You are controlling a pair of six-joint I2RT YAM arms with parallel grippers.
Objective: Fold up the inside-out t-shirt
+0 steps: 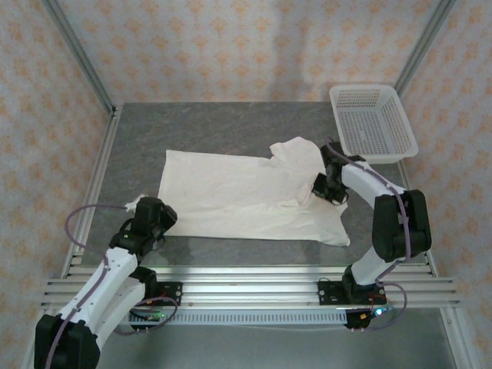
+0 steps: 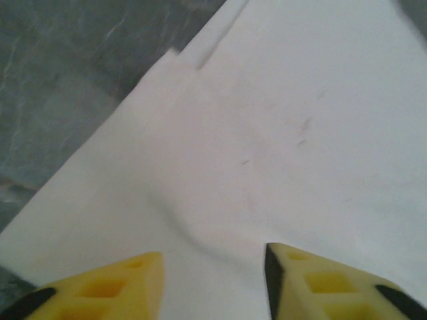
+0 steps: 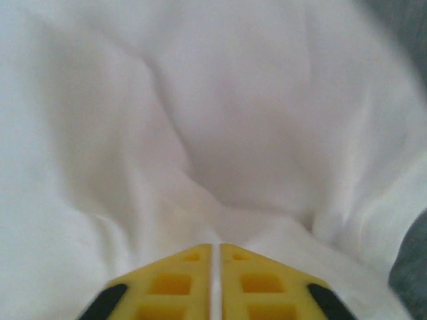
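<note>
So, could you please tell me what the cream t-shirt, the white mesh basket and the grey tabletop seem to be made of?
The cream short-sleeved t-shirt looks like soft matte cloth, likely cotton: it creases and drapes. The white mesh basket seems rigid moulded plastic, with even lattice walls. The grey tabletop looks like veined stone or laminate.

You are working in a robot test cell, a lab rig rather than a home. The left arm (image 1: 108, 273) and right arm (image 1: 392, 223) stand bolted on bare aluminium rails (image 1: 246, 286), and a loose cable (image 1: 75, 223) loops beside the left one. Beyond the right gripper (image 1: 318, 184), the grey table (image 1: 231, 123) ends at metal frame posts (image 1: 77, 54) and flat patterned wallpaper panels (image 1: 231, 46), which look like a staged backdrop.
</note>
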